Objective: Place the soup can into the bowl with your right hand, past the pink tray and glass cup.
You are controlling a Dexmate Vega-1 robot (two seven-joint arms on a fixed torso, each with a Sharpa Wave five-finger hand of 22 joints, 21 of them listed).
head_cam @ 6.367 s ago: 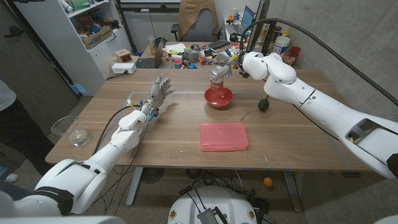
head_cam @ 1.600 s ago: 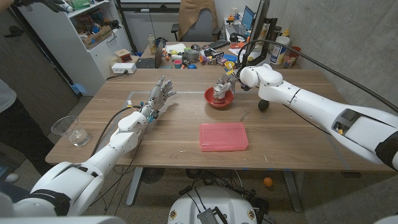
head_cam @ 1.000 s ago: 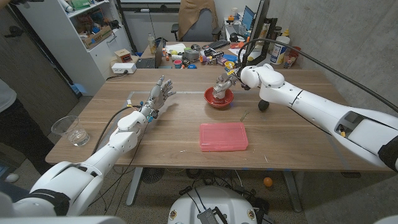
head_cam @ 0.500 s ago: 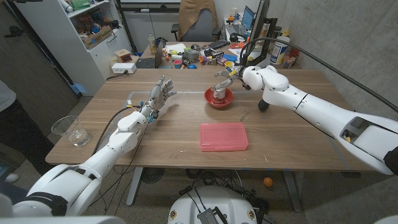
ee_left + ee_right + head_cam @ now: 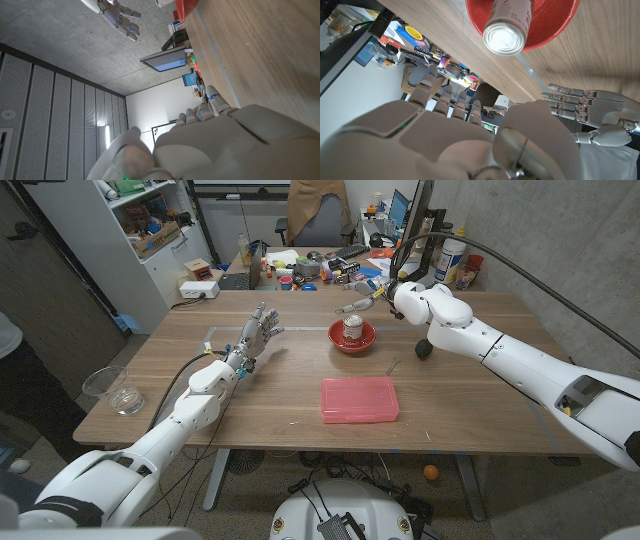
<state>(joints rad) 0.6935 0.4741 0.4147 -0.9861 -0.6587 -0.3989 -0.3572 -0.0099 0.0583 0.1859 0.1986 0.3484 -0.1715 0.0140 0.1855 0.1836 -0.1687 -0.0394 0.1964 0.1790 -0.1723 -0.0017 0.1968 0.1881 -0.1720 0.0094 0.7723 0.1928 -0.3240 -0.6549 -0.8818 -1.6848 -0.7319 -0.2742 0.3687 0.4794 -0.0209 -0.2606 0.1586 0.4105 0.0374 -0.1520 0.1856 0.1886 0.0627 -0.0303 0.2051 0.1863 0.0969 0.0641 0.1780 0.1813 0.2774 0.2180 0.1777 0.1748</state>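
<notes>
The soup can [image 5: 352, 329] stands upright inside the red bowl [image 5: 352, 343], its silver ribbed top facing up; from the right wrist view the label [image 5: 512, 6] shows red lettering on white, too blurred to read. The right hand [image 5: 366, 299] hangs just above and beyond the bowl, holding nothing, fingers spread apart and clear of the can. The left hand [image 5: 254, 332] stands over the far left part of the table with its fingers apart and nothing in it.

Nearer the front edge, well apart from the bowl, lies the pink tray [image 5: 359, 399], flat and rectangular with its lid on. At the table's near left corner sits the glass cup [image 5: 113, 390], clear and wide-mouthed. A small black ball-like thing [image 5: 424, 349] rests right of the bowl under the right forearm, and a thin dark sliver [image 5: 393, 365] lies beside it.

The wooden table [image 5: 280, 395] has a walnut grain. Behind it a second desk [image 5: 310, 265] is crowded with small colourful things, a laptop [image 5: 399, 210] and bottles. White shelving [image 5: 150, 225] stands at the left, and a brown jacket hangs at the back on an empty office chair.
</notes>
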